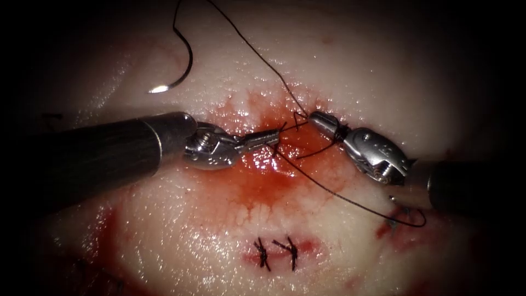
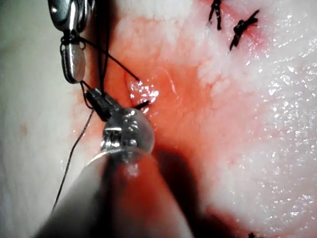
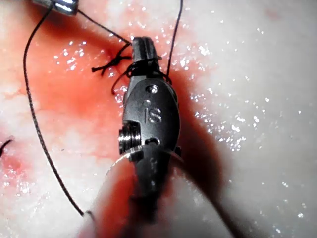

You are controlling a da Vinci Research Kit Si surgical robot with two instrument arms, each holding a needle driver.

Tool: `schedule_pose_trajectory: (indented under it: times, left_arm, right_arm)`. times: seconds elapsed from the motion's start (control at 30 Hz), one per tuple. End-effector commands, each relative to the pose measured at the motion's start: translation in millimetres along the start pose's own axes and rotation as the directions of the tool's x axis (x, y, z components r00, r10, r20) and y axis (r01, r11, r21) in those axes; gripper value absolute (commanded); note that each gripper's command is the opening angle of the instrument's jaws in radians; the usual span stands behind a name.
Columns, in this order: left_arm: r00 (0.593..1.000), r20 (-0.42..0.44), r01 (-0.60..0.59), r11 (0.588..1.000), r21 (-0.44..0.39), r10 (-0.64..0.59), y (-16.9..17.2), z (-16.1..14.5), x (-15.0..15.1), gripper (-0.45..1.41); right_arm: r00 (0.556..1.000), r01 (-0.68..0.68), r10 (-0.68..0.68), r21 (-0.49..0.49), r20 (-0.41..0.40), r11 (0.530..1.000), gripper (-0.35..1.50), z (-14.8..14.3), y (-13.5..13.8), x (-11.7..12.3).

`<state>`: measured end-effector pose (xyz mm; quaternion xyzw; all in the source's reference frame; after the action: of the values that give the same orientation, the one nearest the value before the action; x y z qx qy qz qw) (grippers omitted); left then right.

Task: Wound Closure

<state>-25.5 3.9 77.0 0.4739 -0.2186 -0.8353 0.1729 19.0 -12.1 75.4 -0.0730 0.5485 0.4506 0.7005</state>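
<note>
The curved needle [image 1: 183, 63] lies free on the tissue at the upper left, outside the tissue, with its point toward the lens. Its thread [image 1: 257, 55] runs down to the cut [image 1: 285, 140]. My left tool [image 1: 275, 135] reaches in from the left, jaws shut on the thread at the cut. My right tool [image 1: 313, 117] stands just right of it, jaws shut on the thread, with thread loops [image 1: 341, 131] wound round its jaws. The loops [image 3: 143, 67] show close behind the right tool's tip [image 3: 140, 44]. The left tool's tip [image 2: 96, 96] nearly touches the right tool [image 2: 74, 62].
Two finished stitches [image 1: 276, 252] sit on a separate cut, nearer the lens. Red fluid [image 1: 257, 181] stains the tissue around the tools. A long strand of thread [image 1: 356, 203] trails from the cut to the right, under the right tool's shaft [image 1: 471, 189].
</note>
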Motion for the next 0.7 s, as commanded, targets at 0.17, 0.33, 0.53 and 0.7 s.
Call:
schedule_pose_trajectory:
  times: [0.17,0.33,0.53,0.7]
  left_arm:
    - [0.999,0.047,0.023,1.0,-0.001,-0.023,-2.3,0.1,-2.1,-0.45]
    - [0.996,0.081,0.028,0.999,-0.031,-0.025,-2.3,0.9,-4.2,-0.45]
    - [0.993,0.109,0.056,0.998,-0.01,-0.054,-6.2,2.6,-7.7,-0.45]
    - [0.985,0.171,0.009,0.999,0.052,-0.018,-10.9,4.9,-11.0,-0.45]
  right_arm:
    - [0.987,0.15,-0.143,-0.104,0.073,0.983,-0.35,1.7,-3.9,-0.7]
    - [0.947,0.318,-0.311,-0.108,0.076,0.942,-0.35,1.5,-6.0,-2.4]
    - [0.938,0.342,-0.333,-0.098,0.097,0.935,-0.35,0.7,-6.9,-3.2]
    - [0.926,0.369,-0.359,-0.08,0.12,0.926,-0.35,-0.7,-8.0,-2.9]
